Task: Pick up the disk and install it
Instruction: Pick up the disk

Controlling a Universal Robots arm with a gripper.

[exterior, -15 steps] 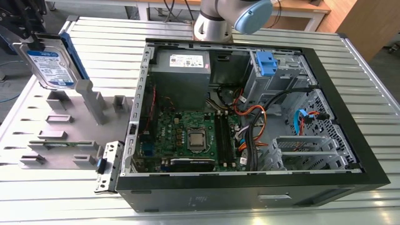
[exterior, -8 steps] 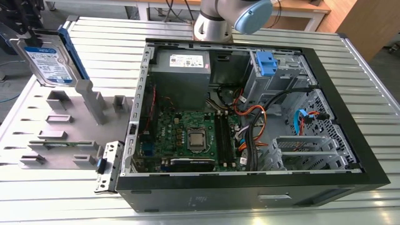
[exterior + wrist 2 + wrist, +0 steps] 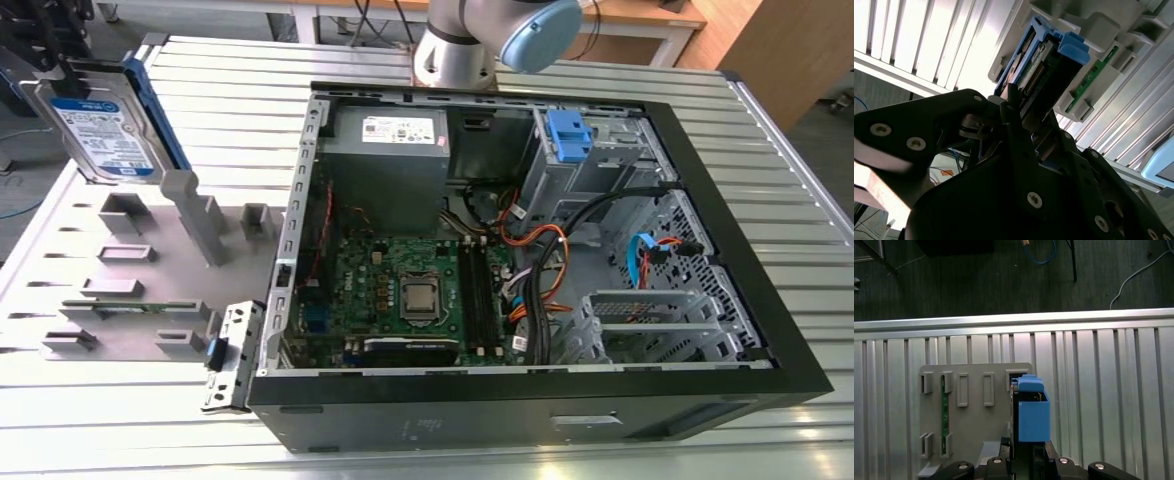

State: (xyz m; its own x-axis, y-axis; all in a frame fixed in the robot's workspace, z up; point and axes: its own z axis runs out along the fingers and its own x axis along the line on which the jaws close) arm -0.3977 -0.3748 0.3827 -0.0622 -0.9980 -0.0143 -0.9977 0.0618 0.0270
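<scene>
The disk [image 3: 107,130] is a silver drive with a blue-and-white label and blue side rails. It stands on edge at the exterior view's far left, above the grey holder plate [image 3: 134,270]. My gripper [image 3: 67,70] is shut on its upper end. In the first wrist view the disk's blue rail and handle tab [image 3: 1031,412] stick out from between my fingers [image 3: 1004,462], over the holder plate [image 3: 974,410]. The second wrist view shows the disk [image 3: 1046,65] edge-on, clamped in my gripper [image 3: 1024,117].
An open computer case [image 3: 747,280] lies on the slatted metal table [image 3: 240,80]. It holds a grey power supply [image 3: 387,150], a motherboard [image 3: 414,290], orange and black cables and a blue bracket [image 3: 567,135] in the drive cage. A green memory stick [image 3: 127,305] sits in the holder plate.
</scene>
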